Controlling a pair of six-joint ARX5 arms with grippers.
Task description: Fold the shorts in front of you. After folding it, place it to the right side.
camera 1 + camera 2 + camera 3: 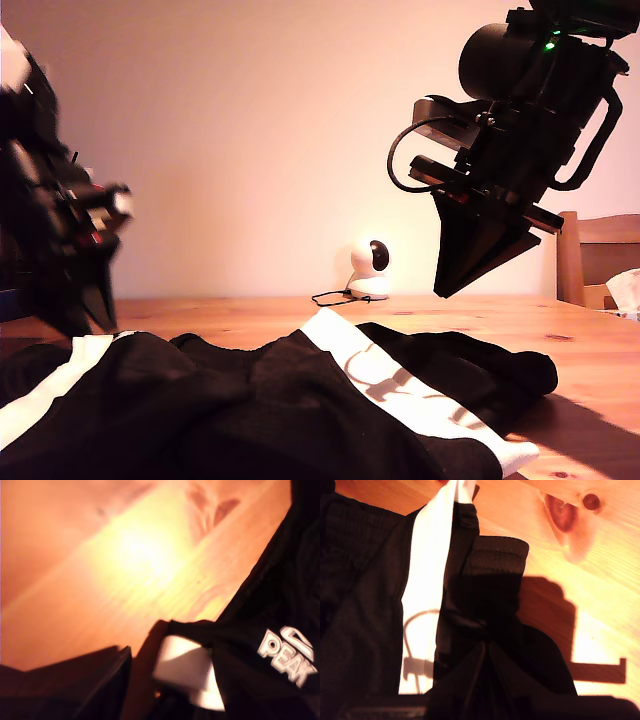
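The black shorts point(290, 410) lie rumpled on the wooden table, with a white band point(390, 385) running across them and another white band at the exterior view's left. My second gripper point(446, 288) hangs shut and empty above the end of the shorts at the exterior view's right. Its wrist view looks down on the white band point(427, 580) and black cloth point(360, 605), with the gripper point(482, 655) dark against them. My first gripper point(88, 312) is blurred at the exterior view's left, low over the shorts' edge. Its wrist view shows the "PEAK" logo point(287, 655) and a white tag point(187, 672). Its jaws are unclear.
A small white camera point(370, 268) with a black cord stands on the table point(590, 350) by the far wall. A wooden chair point(590, 255) and something white sit at the exterior view's right edge. Bare wood shows at the exterior view's right of the shorts.
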